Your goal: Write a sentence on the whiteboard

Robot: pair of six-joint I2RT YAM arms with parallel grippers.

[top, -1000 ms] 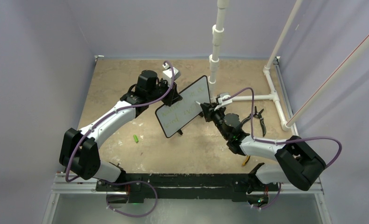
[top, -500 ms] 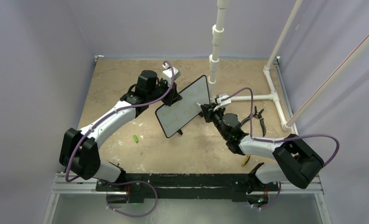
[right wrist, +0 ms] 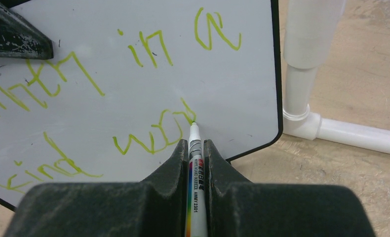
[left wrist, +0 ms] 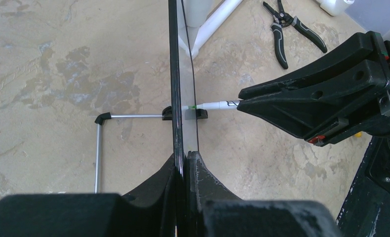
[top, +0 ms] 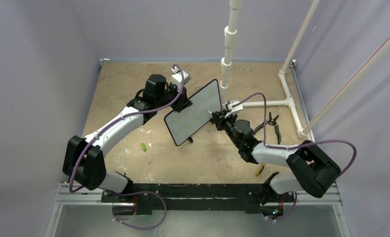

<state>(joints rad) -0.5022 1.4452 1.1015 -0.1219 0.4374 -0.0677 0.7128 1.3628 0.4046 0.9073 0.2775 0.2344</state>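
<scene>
I am looking at the whiteboard (top: 193, 112), which is standing upright near the middle of the tan table (top: 119, 84), just in front of the white pipe post (top: 227, 54). In the top view it is lying on a diagonal between my two arms.

The left gripper (left wrist: 185, 165) is pinching the board by its thin black frame, with one finger on each face and the jaws pressed tight on the edge. From this wrist camera I am seeing the board edge-on, with a black foot and a thin wire stand (left wrist: 98, 148) behind it on the table.

The right gripper (right wrist: 195, 148) is clamping a white marker (right wrist: 196, 182) with a rainbow stripe, its two fingers closed on the barrel. The green tip is touching the white surface at the end of the lower line of the sentence (right wrist: 156, 138). The sentence is showing as yellow-green handwriting in two lines. I am reading "in a" at the end of the upper line, but I cannot read the rest with certainty.

Black pliers (top: 273, 126) are lying on the table to the right of the right gripper, apart from the board. A small green piece (top: 143, 146) is lying on the table near the left arm.
</scene>
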